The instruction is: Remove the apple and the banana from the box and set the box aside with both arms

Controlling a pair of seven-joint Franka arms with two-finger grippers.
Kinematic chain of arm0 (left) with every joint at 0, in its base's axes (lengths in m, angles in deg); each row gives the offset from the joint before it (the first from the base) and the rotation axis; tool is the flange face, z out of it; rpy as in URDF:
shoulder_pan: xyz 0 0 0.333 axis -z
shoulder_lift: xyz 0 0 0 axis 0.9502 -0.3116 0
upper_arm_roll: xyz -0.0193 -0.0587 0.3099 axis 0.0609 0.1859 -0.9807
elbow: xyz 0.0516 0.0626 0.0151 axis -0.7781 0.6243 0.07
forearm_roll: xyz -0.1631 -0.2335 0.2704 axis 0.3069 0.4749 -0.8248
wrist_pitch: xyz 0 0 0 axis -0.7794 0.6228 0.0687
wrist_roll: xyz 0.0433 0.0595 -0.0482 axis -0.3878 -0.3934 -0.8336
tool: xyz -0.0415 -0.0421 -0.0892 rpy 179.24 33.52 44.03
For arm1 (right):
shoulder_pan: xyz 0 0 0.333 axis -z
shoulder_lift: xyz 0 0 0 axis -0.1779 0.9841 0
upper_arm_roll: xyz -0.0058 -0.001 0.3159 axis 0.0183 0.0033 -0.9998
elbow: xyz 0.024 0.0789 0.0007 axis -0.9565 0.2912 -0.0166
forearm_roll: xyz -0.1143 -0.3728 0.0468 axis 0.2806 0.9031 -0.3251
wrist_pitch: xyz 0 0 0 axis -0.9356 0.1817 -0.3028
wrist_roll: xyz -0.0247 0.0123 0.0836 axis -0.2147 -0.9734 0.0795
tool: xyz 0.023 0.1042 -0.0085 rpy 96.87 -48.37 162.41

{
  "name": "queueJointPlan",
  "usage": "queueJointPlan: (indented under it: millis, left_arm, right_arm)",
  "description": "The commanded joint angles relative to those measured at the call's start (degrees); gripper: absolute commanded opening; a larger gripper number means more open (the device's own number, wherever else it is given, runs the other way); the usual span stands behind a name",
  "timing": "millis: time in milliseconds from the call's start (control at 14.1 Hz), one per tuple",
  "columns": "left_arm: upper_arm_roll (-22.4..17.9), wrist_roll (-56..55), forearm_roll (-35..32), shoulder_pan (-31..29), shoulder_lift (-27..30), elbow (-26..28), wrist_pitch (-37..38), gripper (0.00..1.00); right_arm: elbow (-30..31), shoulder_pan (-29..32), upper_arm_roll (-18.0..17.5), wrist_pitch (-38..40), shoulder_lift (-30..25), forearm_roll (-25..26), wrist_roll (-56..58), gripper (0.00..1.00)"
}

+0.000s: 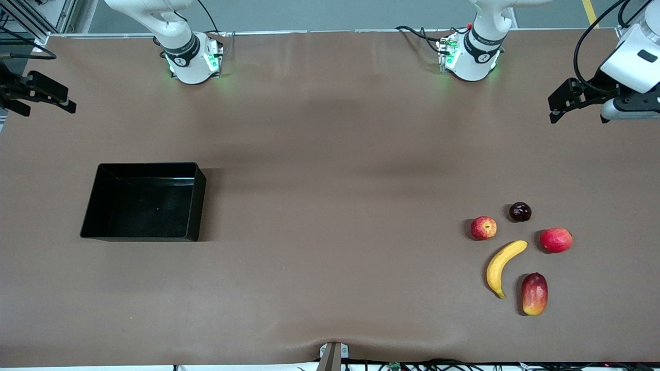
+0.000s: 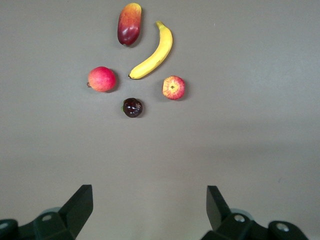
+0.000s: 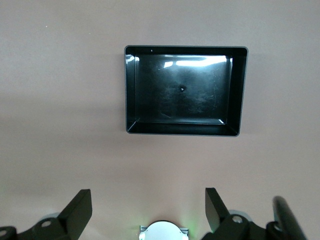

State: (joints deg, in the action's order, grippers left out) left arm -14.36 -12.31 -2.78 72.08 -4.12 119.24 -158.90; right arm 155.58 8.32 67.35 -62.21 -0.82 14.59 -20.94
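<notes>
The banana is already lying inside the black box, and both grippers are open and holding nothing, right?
Not quite. The banana lies on the table among the other fruits, toward the left arm's end, and the black box holds nothing, as the front view shows. The rest is right: the left gripper and the right gripper are both open and hold nothing.

Glossy, seemingly plastic black tray (image 1: 196,178)
</notes>
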Motion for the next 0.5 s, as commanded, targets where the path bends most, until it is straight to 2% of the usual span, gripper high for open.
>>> queueJointPlan:
  millis: [0,427]
  left_arm:
    - [-1.2,0.0,3.0,0.7,0.7,0.2,-0.1,1.00]
    - [-1.2,-0.8,3.5,1.6,0.7,0.2,0.8,1.00]
  right_arm:
    - [1.0,-0.5,0.3,-0.2,-0.8,0.8,-1.5,1.00]
    - [1.1,-0.5,0.5,-0.1,-0.8,0.8,-1.6,1.00]
